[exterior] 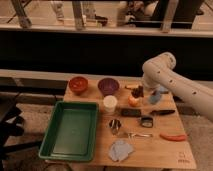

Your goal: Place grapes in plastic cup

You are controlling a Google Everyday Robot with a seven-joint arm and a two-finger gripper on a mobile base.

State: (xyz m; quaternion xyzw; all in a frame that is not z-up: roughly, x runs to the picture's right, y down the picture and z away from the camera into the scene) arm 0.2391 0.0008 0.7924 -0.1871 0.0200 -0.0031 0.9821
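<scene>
While claw pinches grapes, bunch hanging lengthwise downward, beside plastic cup

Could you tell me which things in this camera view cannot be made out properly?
- Gripper: hidden behind the arm's wrist; only its place by the grapes shows.
- Plastic cup: partly covered by the arm.
- Grapes: too blurred to tell whether they are held.
- Arm's base: cut off by the right edge.

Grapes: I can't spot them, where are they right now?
In the camera view, the grapes are at the table's far right, just above the apple and left of the plastic cup, with the gripper at them.
</scene>
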